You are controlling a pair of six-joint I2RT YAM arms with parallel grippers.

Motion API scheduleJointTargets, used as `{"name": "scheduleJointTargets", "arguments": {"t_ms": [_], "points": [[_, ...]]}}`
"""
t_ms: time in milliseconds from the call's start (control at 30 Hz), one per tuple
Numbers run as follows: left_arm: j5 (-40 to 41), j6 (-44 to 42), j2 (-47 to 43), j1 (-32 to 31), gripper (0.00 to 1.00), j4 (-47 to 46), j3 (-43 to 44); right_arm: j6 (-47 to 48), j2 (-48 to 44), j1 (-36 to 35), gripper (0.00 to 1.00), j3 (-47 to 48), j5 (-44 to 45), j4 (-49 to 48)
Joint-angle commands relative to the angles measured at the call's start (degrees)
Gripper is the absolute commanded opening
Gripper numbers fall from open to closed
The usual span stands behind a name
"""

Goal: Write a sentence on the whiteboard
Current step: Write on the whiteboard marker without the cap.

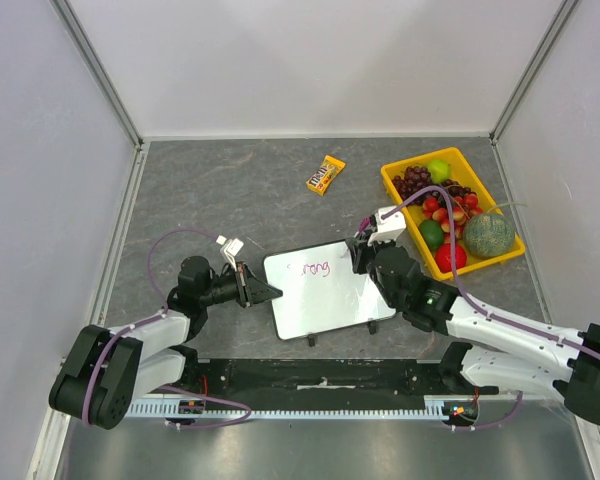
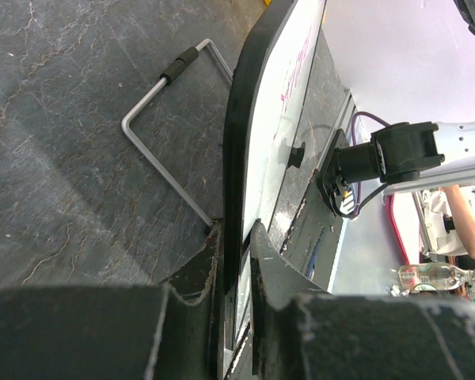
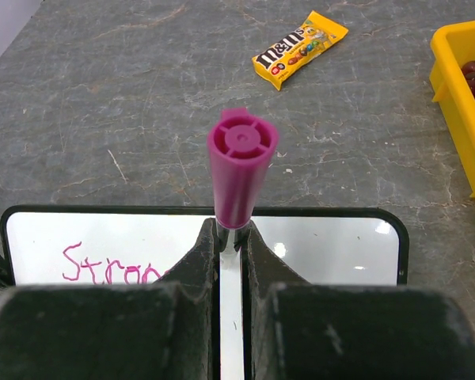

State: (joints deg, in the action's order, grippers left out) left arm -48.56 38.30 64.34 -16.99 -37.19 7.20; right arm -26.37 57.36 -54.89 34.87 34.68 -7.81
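The whiteboard stands tilted at the middle of the table, its black rim toward both arms. Pink writing, the sentence, starts near its far left corner; in the right wrist view the sentence reads "Stron", its end hidden behind my finger. My left gripper is shut on the board's left rim; in the left wrist view the gripper pinches the whiteboard edge-on. My right gripper hovers over the far right part of the board, where the gripper is shut on a magenta-ended marker.
A yellow tray of fruit stands at the back right, also seen as the tray. A yellow candy packet lies behind the board, shown as the packet. A bent wire stand props up the board from behind.
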Motion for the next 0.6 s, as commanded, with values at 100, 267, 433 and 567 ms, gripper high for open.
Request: {"name": "scheduleJointTargets", "arguments": {"t_ms": [100,267,433,567], "points": [[3.2,-2.4,0.4,0.2,0.02,3.6,-0.6,-0.5,1.0,0.3,0.0,1.3,-0.4,-2.6],[3.2,-2.5,0.4,0.2,0.02,3.6,-0.6,-1.2,0.8,0.3,0.0,0.5,-2.0,-2.1],[3.3,-2.5,0.6,0.2,0.02,3.6,-0.5,-2.3,-0.2,0.3,0.0,-0.9,-2.6,-1.1],[3.3,-2.4,0.5,0.1,0.02,3.6,-0.5,-2.8,-1.9,0.3,0.0,-2.2,-1.5,-0.1]]}}
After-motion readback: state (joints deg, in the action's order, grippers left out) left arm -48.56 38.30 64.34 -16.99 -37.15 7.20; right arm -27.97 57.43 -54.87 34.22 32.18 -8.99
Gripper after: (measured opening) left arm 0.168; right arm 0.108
